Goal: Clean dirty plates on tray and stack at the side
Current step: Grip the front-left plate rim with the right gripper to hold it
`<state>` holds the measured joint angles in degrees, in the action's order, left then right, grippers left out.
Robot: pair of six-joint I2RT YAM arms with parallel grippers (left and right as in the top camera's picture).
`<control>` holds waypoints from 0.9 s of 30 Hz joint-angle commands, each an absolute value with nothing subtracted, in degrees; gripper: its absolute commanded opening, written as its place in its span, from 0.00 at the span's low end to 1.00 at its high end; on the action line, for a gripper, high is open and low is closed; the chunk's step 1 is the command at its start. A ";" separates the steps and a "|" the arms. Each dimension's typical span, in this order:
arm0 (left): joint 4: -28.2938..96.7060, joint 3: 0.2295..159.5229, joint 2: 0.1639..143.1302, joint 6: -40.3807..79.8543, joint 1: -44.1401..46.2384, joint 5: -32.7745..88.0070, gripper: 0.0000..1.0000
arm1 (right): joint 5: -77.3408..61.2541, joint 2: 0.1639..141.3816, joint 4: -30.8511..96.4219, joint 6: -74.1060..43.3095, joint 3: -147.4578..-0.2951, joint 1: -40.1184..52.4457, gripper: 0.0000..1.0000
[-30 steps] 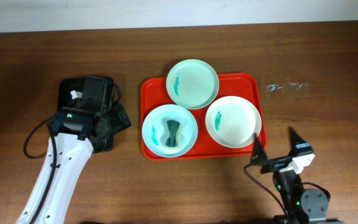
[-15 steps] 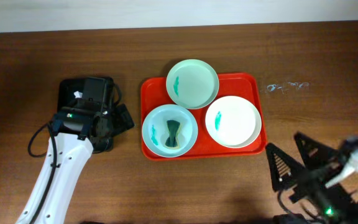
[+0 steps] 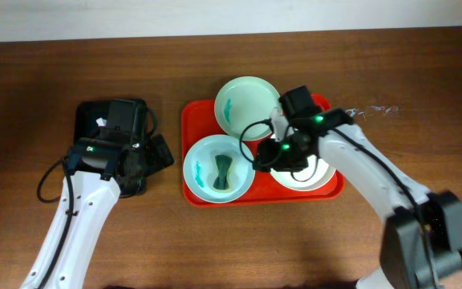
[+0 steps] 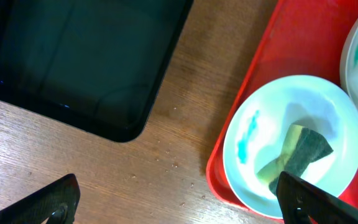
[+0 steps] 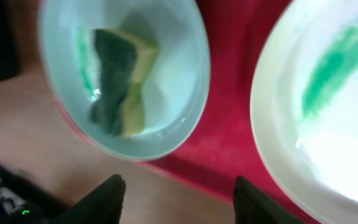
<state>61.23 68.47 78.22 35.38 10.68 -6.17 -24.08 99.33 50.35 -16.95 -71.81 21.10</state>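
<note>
Sponge (image 3: 224,171) lies just toward the left edge of the tabletop (image 3: 38,80) from the right pincer (image 5: 178,186). Pincer's about half open, empty.

The right arm (image 3: 351,156) hides most of the white plate (image 3: 305,181).

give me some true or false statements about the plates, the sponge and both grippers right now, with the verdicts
1. The mint plate, light blue plate and white plate all sit on the red tray. True.
2. A sponge lies in the light blue plate. True.
3. The right gripper is shut on the sponge. False: it is open and empty, above the tray between the light blue and white plates.
4. The mint plate has no smear. False: a teal smear marks its left side.
5. The left gripper is open and empty near the black tray. True.
</note>
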 commanded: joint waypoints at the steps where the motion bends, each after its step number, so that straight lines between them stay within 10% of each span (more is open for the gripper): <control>1: 61.36 68.47 78.08 34.50 10.44 -6.17 0.99 | -22.02 105.62 47.44 -17.98 -71.50 21.85 0.52; 5: 61.12 68.47 78.08 34.50 10.44 -6.17 0.99 | -25.10 110.00 43.00 -14.46 -71.50 21.76 0.37; 19: 60.64 68.45 78.08 30.28 10.44 0.27 1.00 | -25.93 112.12 33.52 -12.40 -67.33 21.69 0.30; 22: 60.29 68.29 78.15 28.34 10.44 3.95 0.86 | -27.24 115.18 31.79 -12.40 -67.33 21.56 0.26; 27: 57.98 66.37 79.83 26.44 10.48 10.24 0.36 | -32.82 115.70 30.65 -12.16 -67.33 20.23 0.10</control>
